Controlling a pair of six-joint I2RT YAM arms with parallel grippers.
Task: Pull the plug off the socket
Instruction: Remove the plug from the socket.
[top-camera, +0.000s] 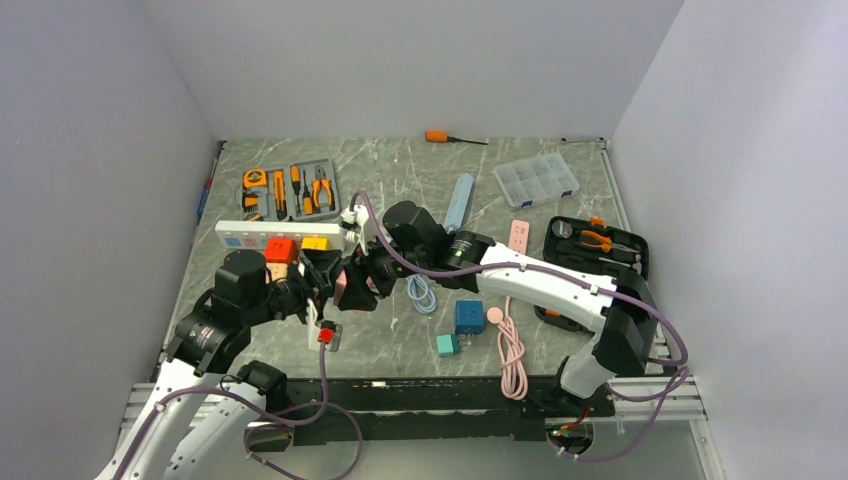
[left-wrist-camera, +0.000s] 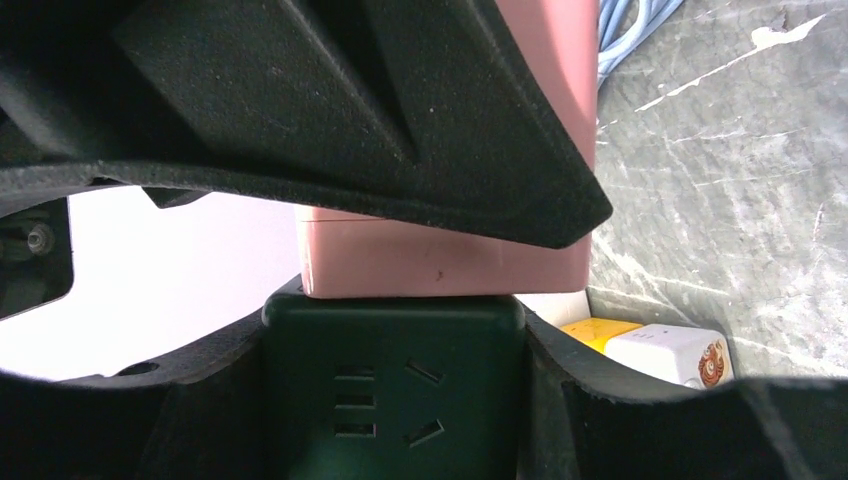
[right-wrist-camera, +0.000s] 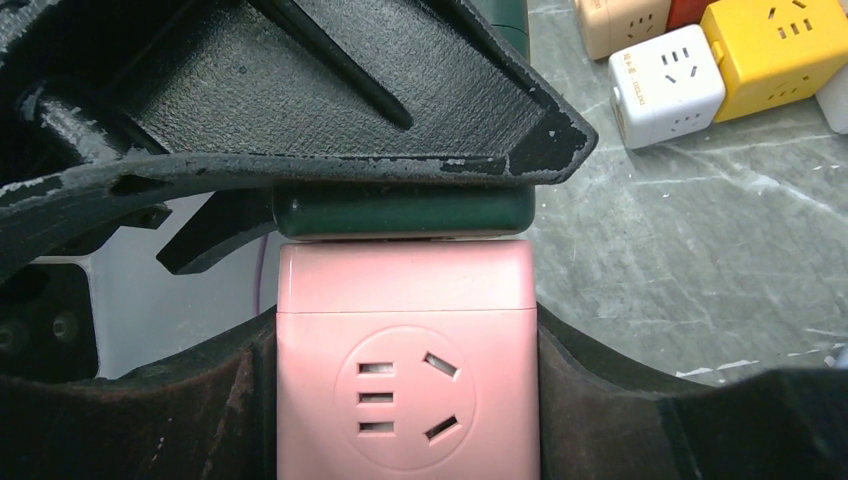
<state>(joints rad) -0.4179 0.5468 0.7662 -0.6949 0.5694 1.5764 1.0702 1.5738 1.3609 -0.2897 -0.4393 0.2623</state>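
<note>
There are two joined cubes, one pink cube (right-wrist-camera: 405, 380) and one dark green cube (left-wrist-camera: 392, 390). The surface (top-camera: 400, 345) carries two tool trays, a grey tray (top-camera: 327, 200) and a black tray (top-camera: 625, 262), one clear box (top-camera: 536, 180), one screwdriver (top-camera: 455, 138), two cables, a blue cable (top-camera: 421, 295) and a pink cable (top-camera: 512, 355), and one white power strip (top-camera: 265, 235).

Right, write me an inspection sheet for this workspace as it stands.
Surface: grey marbled table top, partly covered.
Job's things: dark green cube socket and pink cube socket, pressed face to face, not yet separated.
Clutter: white power strip; open grey tool tray; orange screwdriver; clear compartment box; black tool case; blue cube.
Grippers: left gripper shut on the dark green cube socket; right gripper shut on the pink cube socket.
Cables: pink cord; light blue coil; purple arm cable.
Surroundings: plain white walls on three sides.
</note>
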